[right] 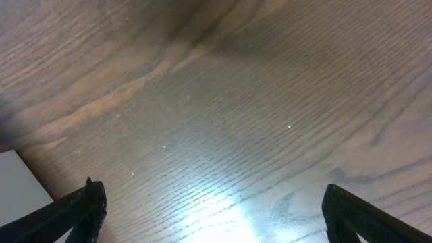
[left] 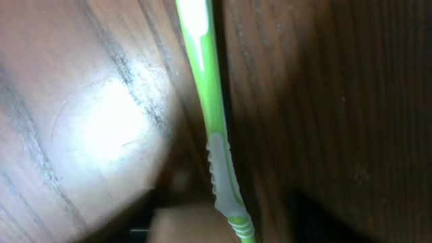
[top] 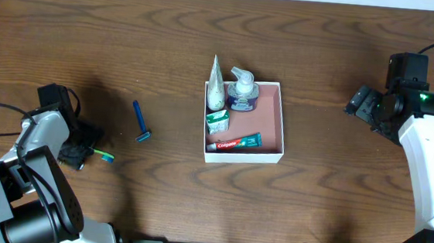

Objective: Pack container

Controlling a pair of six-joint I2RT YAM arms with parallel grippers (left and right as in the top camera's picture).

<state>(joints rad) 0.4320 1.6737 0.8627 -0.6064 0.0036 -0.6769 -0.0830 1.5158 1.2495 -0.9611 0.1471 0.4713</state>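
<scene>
The container [top: 270, 119], a shallow white box with a pink inside, sat near the middle of the wooden table [top: 335, 201] in the overhead view. It held four items. A white tube [top: 216, 86] and a pump bottle [top: 243, 91] lay side by side at its 11 to 12 o'clock edge. A small green-and-white carton [top: 217, 121] lay against the 9 o'clock wall, and a Colgate toothpaste box [top: 235, 143] lay along the 6 o'clock wall. The 3 o'clock half of the floor was bare.

A blue razor [top: 140, 122] lay on the table at the container's 9 o'clock, well apart from it. The left gripper [top: 79, 146] was low over the table at about 8 o'clock, farther out than the razor. It was at the handle of a green toothbrush [top: 104, 156], whose head end poked out toward 3 o'clock. The left wrist camera showed the green handle [left: 216, 115] filling the frame lengthwise, too close and blurred to tell whether the fingers were clamped on it.

The right gripper [top: 362, 102] hovered at the container's 3 o'clock, well clear of the box. Its fingers were spread wide over bare wood [right: 216, 209] and held nothing.
</scene>
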